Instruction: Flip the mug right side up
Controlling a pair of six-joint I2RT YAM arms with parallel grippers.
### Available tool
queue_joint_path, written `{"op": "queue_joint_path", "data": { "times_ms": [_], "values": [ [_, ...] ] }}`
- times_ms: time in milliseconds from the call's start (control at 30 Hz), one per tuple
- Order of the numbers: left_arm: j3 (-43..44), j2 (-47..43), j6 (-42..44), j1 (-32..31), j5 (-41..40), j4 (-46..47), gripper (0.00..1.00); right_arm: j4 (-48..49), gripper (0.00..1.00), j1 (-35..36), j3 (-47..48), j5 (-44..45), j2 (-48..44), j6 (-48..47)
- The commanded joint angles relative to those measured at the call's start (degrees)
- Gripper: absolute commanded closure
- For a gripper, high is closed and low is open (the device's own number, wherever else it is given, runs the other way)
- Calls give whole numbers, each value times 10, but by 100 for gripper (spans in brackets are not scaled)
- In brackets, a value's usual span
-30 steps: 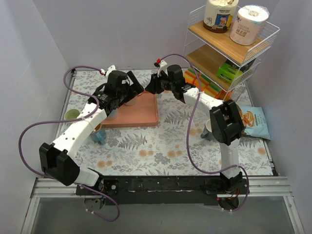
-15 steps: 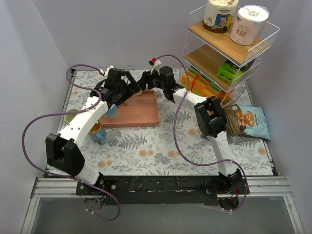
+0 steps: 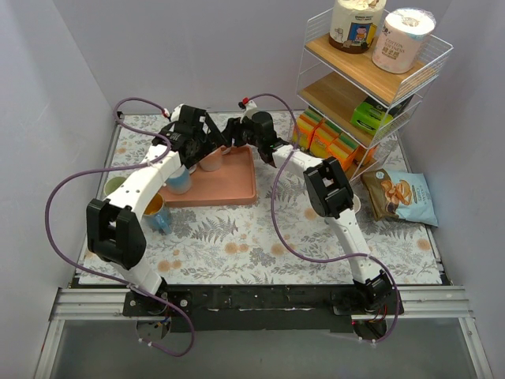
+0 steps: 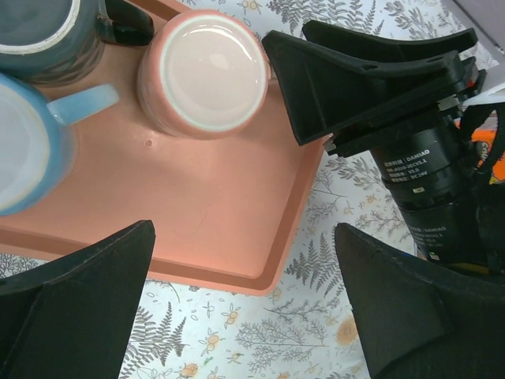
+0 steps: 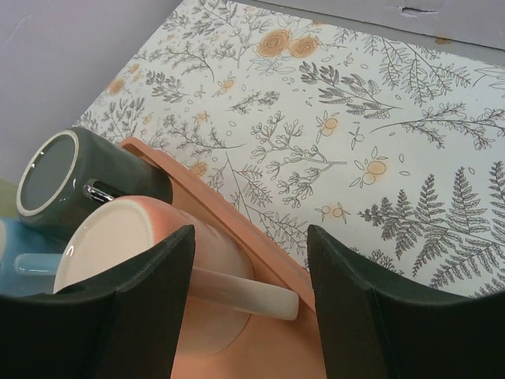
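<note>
Two arms meet over a terracotta-coloured rectangular plastic tray (image 3: 233, 183) at the far side of a fern-printed tablecloth (image 3: 252, 241).

Task object: a salmon-pink ceramic mug (image 4: 211, 71) stands upside down in the tray's far corner, with its pale, ringed base facing up. Its cream handle (image 5: 246, 294) juts sideways toward the right arm, just above the tray floor.

Right gripper (image 5: 251, 233): released. Its two black fingers (image 5: 134, 316) are spread wide, one to either side of the handle. A gap shows only on the right side in the right wrist view, and nothing is clasped.

Left gripper (image 4: 245, 230): also released, with its fingers (image 4: 79, 316) held far apart above the tray's near rim. It is apart from the mug, and bare tray floor shows between the jaws.

Neighbours on the tray: a dark green glazed mug (image 5: 71, 181) sits just beside the pink one. A light blue mug (image 4: 24, 142) sits next to both, its handle pointing toward the pink mug.

Background: a white wire shelf with wooden boards (image 3: 371, 79) stands at the table's far right corner, well apart from the tray.
</note>
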Motion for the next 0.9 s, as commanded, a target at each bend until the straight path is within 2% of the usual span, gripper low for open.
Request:
{"op": "queue_joint_path", "data": {
  "times_ms": [0, 100, 400, 533, 700, 800, 867],
  "values": [
    [3, -2, 10, 7, -14, -7, 2, 10, 34, -3, 29, 1, -1, 1],
    [-2, 4, 10, 9, -18, -6, 2, -8, 35, -3, 22, -11, -5, -16],
    [-12, 24, 23, 14, -30, 10, 2, -31, 39, 3, -102, -33, -76, -87],
    [-29, 25, 23, 14, -25, 23, 2, -31, 39, 13, -154, -26, -131, -132],
    [-34, 36, 27, 14, -25, 33, 2, -20, 39, 20, -215, 34, -201, -169],
    [-34, 35, 26, 14, -27, 36, 5, 4, 39, 24, -246, 22, -238, -213],
    [-33, 34, 24, 14, -31, 36, 5, -25, 38, 25, -246, 0, -246, -245]
  ]
}}
